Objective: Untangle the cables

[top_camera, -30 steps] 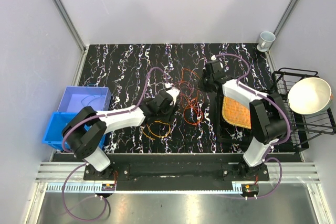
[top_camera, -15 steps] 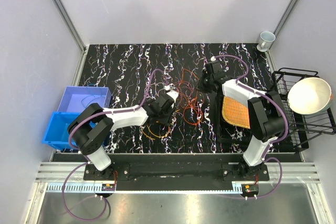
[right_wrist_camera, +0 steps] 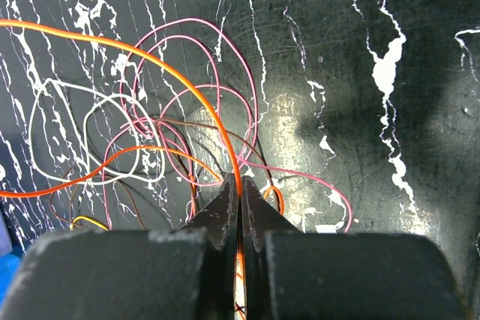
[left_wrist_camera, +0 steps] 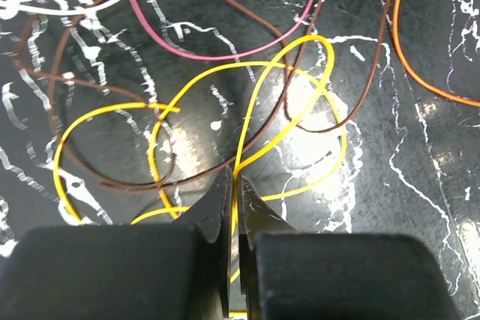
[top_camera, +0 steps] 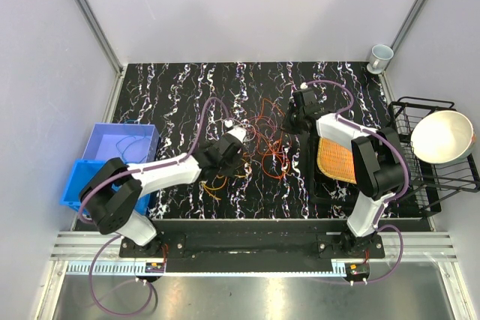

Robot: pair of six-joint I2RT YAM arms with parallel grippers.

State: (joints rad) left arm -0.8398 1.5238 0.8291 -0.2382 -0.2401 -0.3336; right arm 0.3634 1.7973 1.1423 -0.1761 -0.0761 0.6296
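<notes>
The cables [top_camera: 262, 140] are spread in loose loops on the black marbled table [top_camera: 172, 88], mid-table, between the two arms. The left gripper [left_wrist_camera: 233, 185] is set at the near-left edge of the tangle. Its jaws are seen pinched almost together in the left wrist view, with a yellow cable [left_wrist_camera: 344, 140] clamped between the tips. That yellow cable is looped several times on the table just beyond the fingers. It is crossed by a brown cable [left_wrist_camera: 382, 50], and a pink cable [left_wrist_camera: 225, 56] is seen farther off.

The right gripper [right_wrist_camera: 241, 192] is placed at the far-right side of the tangle. Its jaws are likewise closed to a narrow slit, and an orange cable [right_wrist_camera: 154, 60] is gripped there. This cable is arched away to the left over pink loops [right_wrist_camera: 251, 103] and a white loop [right_wrist_camera: 45, 88].

Blue bins [top_camera: 112, 144] are seen at the left edge. A woven mat [top_camera: 337, 159] lies under the right arm. A wire rack [top_camera: 442, 177] holding a bowl [top_camera: 442, 135] is at the right, and a cup [top_camera: 380, 55] at the far-right corner.
</notes>
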